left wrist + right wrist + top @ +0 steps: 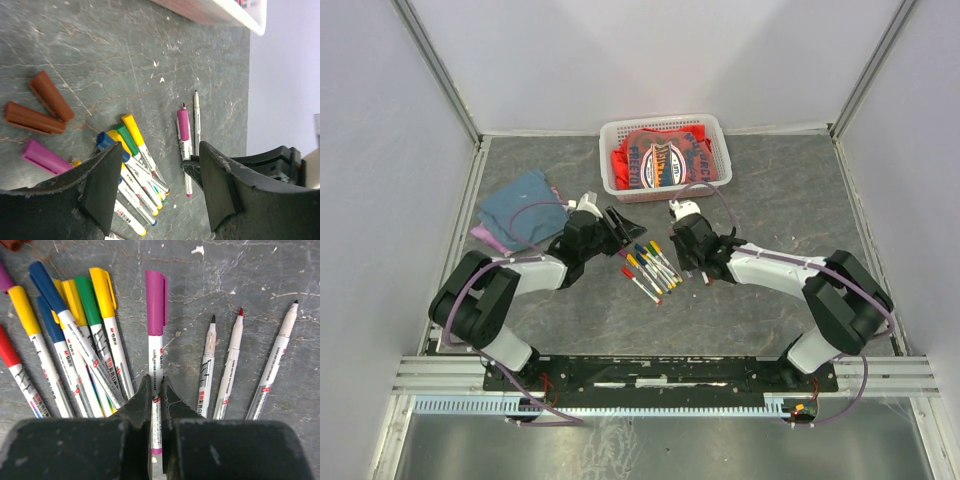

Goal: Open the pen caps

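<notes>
The right fingers (142, 402) are pinched shut on the white barrel of the purple-capped pen (155, 347), which is held up off the counter (200, 270) with its cap beyond their tips, while the left fingers (102, 185) stand wide apart, holding nothing.

Remote view into a robot lab test cell.

I'm operating inside a boxed-in bay. Plain white panel walls (620, 60) set in aluminium framing (438, 70) close off the space beyond and to either side of the left fingers (102, 185) and right fingers (137, 405). Beneath the fingers is a grey, stone-patterned surface (790, 200), scuffed and flecked with white. Behind them, at the near edge, the arms (485, 300) are bolted to a black mounting plate (660, 368) on extruded aluminium rails (430, 378), and purple cables (866, 378) loop along each arm.
</notes>
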